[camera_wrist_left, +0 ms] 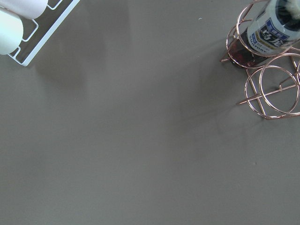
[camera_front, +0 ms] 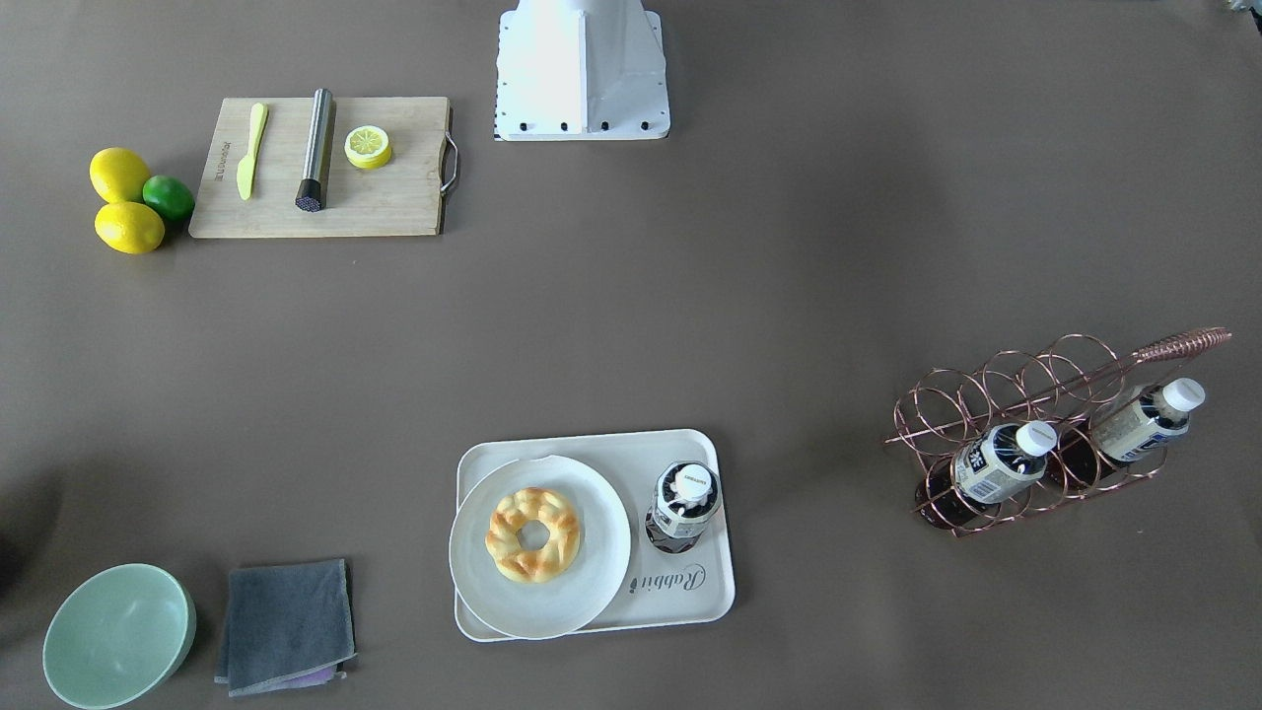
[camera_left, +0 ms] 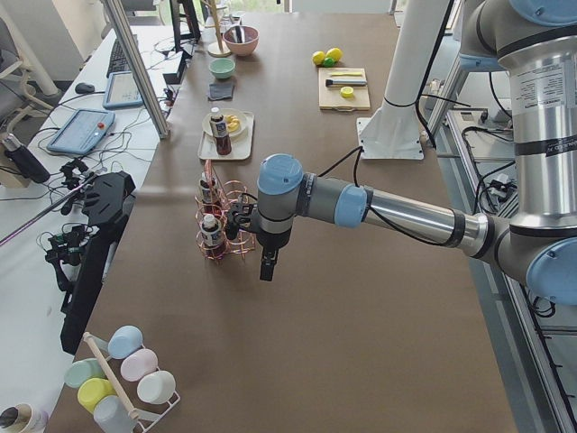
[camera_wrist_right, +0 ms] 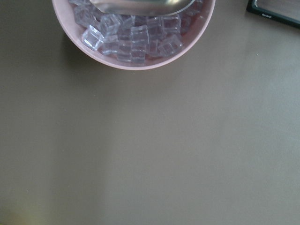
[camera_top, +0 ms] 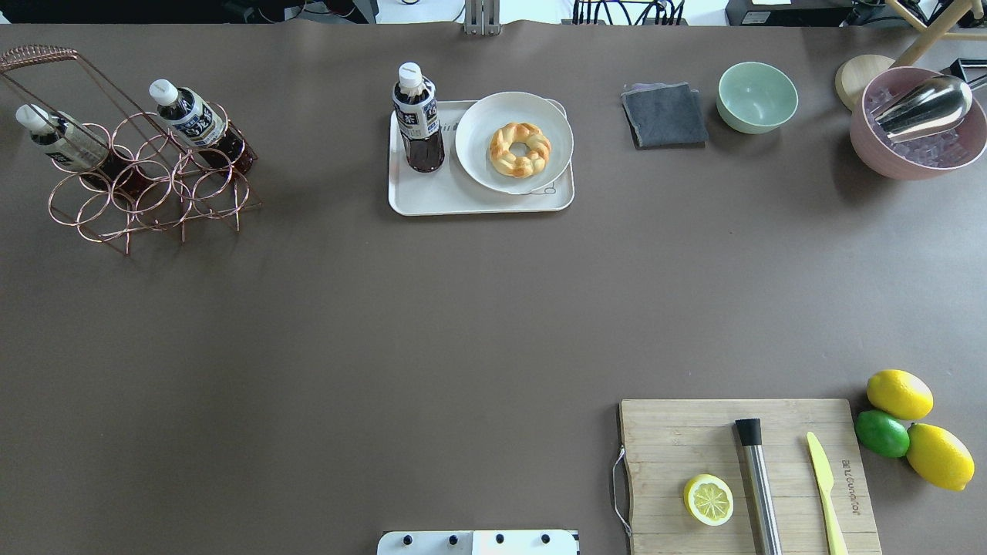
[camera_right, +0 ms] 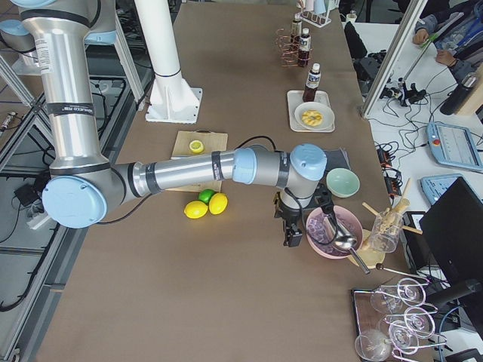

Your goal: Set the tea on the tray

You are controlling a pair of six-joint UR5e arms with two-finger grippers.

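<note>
Tea bottle point(camera_front: 683, 501) stands upright on tray point(camera_front: 641, 449), lower centre; I'd disturb nothing. Left gripper point(camera_left: 269, 268), right gripper point(camera_right: 293, 237): open or closed, I cannot tell.

The left gripper point(camera_left: 268, 269) and the right gripper point(camera_right: 292, 238) were shown only from the table's ends, so whether their jaws stood apart could not be judged. Near the far edge, part of the tray point(camera_top: 432, 198) was covered by the plate point(camera_top: 478, 163), and the print on the tea point(camera_top: 419, 116) label was too small to be read. The cutting board point(camera_top: 671, 439) by the near right corner was cut off by the picture's edge.
</note>
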